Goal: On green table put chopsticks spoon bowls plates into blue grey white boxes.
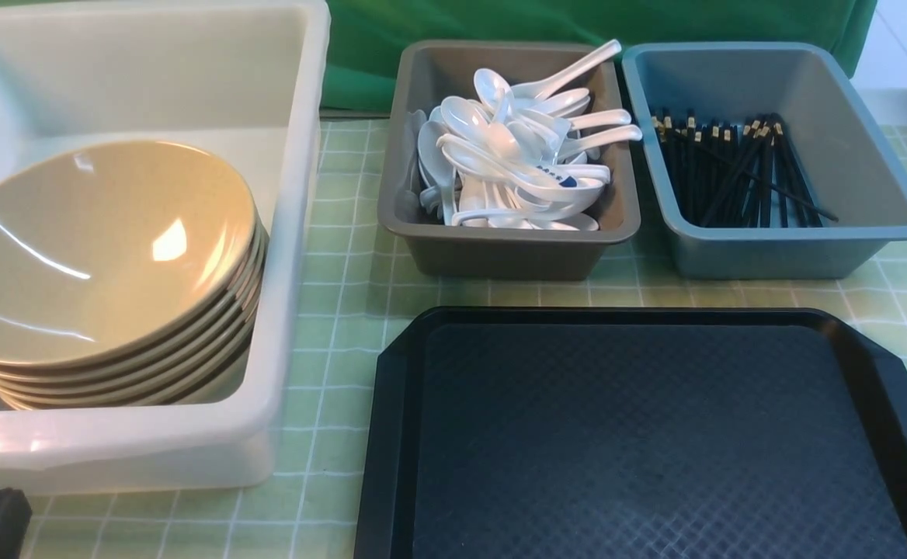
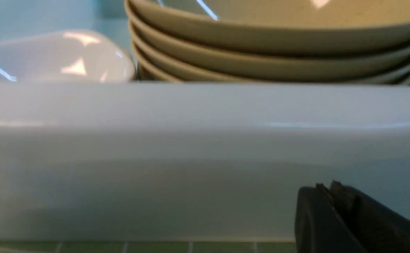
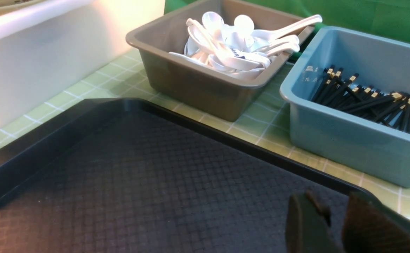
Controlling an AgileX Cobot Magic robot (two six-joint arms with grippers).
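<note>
The left tool sits low at the near left of the green surface, its fingers pressed together and holding nothing, right up against the near wall of the big white box; the right tool hovers over the near right part of the black tray, its fingers a little apart with nothing between them; out from there, the white box fills the left side, and inside it stands a stack of tan bowls, nested and tipped a touch toward the camera; just beside that stack, seen from the left wrist, a white plate peeks over the box wall; the tray lies bare at near centre to right; beyond it, the grey box holds a jumbled heap of white spoons, several handles poking past the far right rim; just to its right, the blue box holds the black chopsticks, gold-banded ends mostly pointing far, one stick lying crosswise over the bundle.
</note>
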